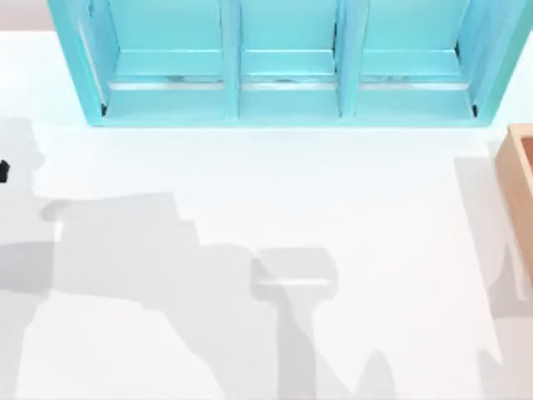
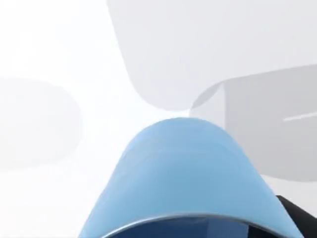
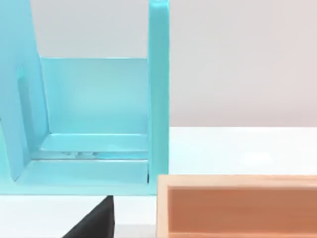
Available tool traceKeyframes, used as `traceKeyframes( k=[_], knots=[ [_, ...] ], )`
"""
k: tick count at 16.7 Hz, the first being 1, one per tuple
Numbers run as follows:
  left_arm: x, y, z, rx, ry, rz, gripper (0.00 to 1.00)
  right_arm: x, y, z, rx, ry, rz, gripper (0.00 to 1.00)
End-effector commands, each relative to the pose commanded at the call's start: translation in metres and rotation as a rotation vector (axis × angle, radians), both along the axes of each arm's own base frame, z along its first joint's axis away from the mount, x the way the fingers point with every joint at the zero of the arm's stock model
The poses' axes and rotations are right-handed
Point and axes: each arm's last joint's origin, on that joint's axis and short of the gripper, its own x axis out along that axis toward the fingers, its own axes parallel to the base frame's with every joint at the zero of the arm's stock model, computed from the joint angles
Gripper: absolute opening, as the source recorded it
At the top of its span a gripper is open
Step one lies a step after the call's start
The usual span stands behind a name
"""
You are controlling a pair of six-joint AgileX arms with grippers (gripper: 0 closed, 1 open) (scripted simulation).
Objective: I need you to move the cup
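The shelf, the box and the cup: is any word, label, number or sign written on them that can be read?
None: no text stands on the turquoise shelf, the orange-brown box or the blue cup.

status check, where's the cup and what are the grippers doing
Cup close under left wrist camera, above white table. Turquoise shelf at back, wooden box at right edge.

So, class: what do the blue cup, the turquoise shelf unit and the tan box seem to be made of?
Cup: looks like smooth matte plastic, evenly blue with soft shading. Shelf unit: painted board or plastic, flat glossy panels. Box: possibly wood, tan with faint streaks.
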Motion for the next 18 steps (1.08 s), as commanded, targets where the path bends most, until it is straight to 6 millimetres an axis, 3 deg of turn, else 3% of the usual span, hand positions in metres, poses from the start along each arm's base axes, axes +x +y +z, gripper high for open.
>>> traceKeyframes(
  k=[2, 4, 10, 18],
  knots=[
    [-0.011, 0.032, 0.011, 0.0, -0.012, 0.0, 0.0, 0.0, 0.0, 0.0, 0.0, 0.0, 0.0, 1.0],
    [-0.019, 0.049, 0.019, 0.001, -0.025, 0.0, 0.0, 0.0, 0.0, 0.0, 0.0, 0.0, 0.0, 1.0],
    [-0.02, 0.052, 0.017, 0.002, -0.022, -0.004, 0.0, 0.0, 0.0, 0.0, 0.0, 0.0, 0.0, 1.0],
    [-0.02, 0.061, -0.038, 0.006, -0.035, -0.001, 0.0, 0.0, 0.0, 0.0, 0.0, 0.0, 0.0, 1.0]
  ],
)
